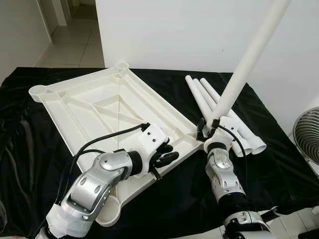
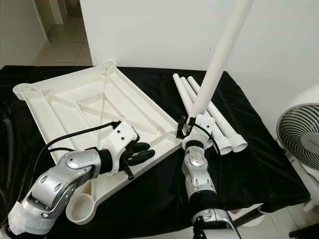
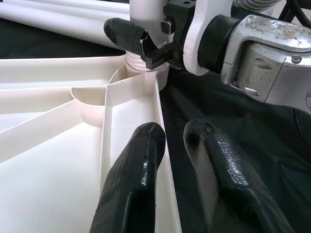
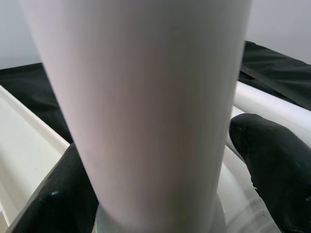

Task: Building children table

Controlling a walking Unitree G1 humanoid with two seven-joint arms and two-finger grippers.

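Gripping white leg [image 1: 249, 59] at tabletop [image 1: 94, 107] corner socket, right gripper [image 3: 146, 41]; left gripper [image 1: 164, 154] narrowly parted over rim.

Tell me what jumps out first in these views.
The long white table leg rises at a slant, clamped near its base by the right pincer at the corner socket of the upturned white tabletop. The left pincer hovers over the tabletop's rim; three spare legs lie alongside.
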